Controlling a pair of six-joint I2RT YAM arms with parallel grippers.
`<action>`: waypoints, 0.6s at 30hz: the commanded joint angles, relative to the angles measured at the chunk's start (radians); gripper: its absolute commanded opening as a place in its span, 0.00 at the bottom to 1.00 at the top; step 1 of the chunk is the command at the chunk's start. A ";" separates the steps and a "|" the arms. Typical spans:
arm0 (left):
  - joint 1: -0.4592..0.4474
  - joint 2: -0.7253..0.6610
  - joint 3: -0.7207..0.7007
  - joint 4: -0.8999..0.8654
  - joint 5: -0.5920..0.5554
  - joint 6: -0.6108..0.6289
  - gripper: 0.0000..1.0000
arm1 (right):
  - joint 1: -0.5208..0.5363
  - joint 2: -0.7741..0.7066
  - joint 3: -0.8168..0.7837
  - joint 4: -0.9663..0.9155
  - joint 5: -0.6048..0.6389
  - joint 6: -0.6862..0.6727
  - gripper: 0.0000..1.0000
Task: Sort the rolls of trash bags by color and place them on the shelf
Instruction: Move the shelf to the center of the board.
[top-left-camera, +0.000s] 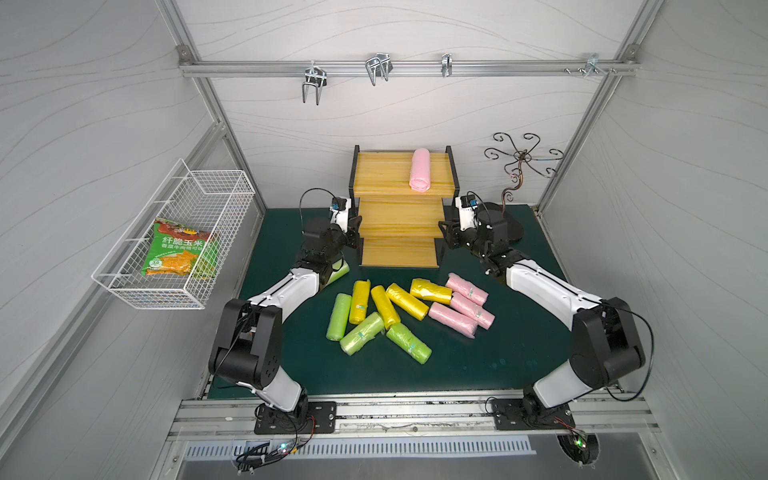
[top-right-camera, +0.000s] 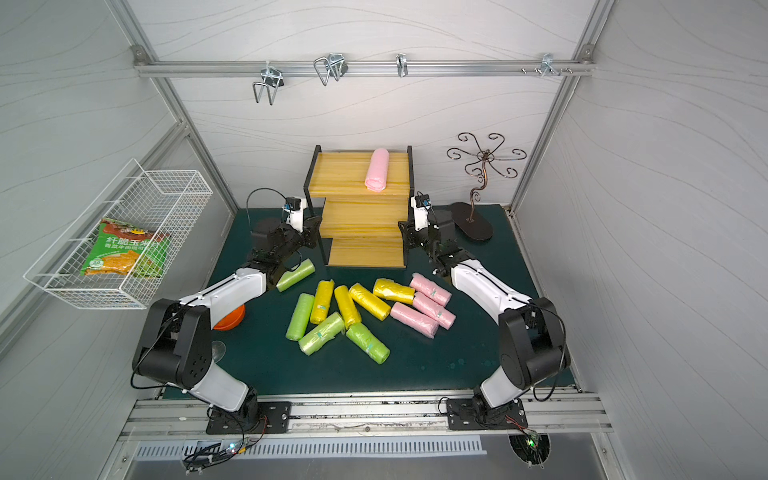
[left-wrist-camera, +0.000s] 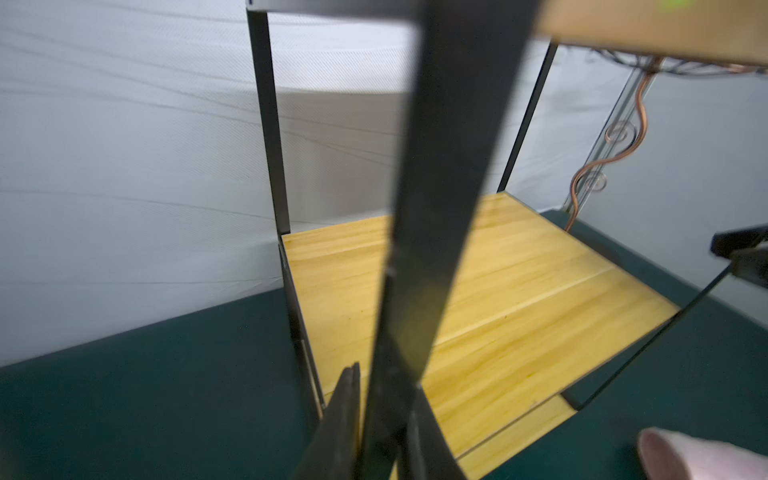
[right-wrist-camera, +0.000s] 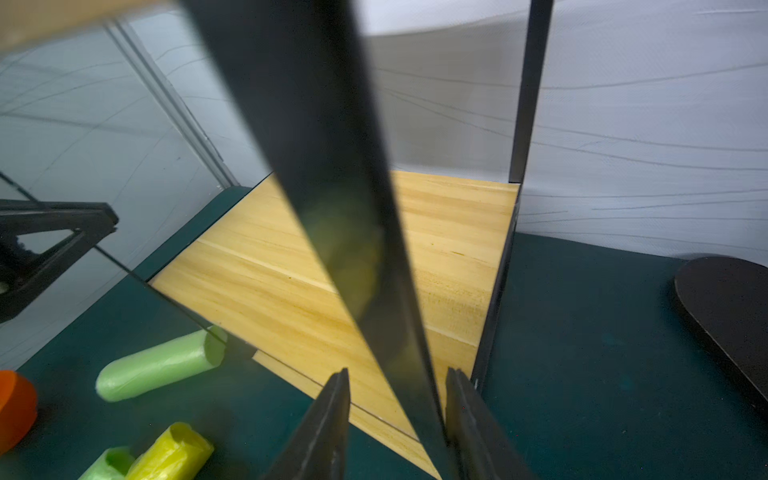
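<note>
Green mat (top-left-camera: 478, 365) is carrying eleven unsorted rolls (top-left-camera: 399, 307); only one pink roll (top-left-camera: 419, 171) is lying on the shelf (top-left-camera: 399, 216), top tier. Left gripper (left-wrist-camera: 384, 382) is clamping the shelf's frame; right gripper (right-wrist-camera: 397, 370) is straddling it, fingers parted.

Rolls (top-left-camera: 384, 305) and shelf (top-left-camera: 399, 216) on green tabletop (top-left-camera: 478, 365)

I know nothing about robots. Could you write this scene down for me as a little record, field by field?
shelf: three-tier wooden shelf at the back of the green table
on shelf: one pink roll, top tier
on table: three pink rolls, four yellow rolls, four green rolls
arms: left gripper shut on the shelf's black side frame; right gripper open around the opposite side frame
elsewhere: snack bag in a wire basket on the side wall
</note>
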 joint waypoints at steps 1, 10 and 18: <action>-0.014 0.027 0.063 0.023 0.039 -0.045 0.00 | 0.023 0.019 -0.006 0.038 0.036 0.013 0.32; -0.020 0.009 0.046 0.006 0.040 -0.045 0.00 | 0.026 0.036 0.018 0.020 0.073 0.042 0.00; -0.038 -0.030 0.012 -0.003 0.019 -0.042 0.00 | 0.030 0.002 0.007 0.002 0.086 0.033 0.00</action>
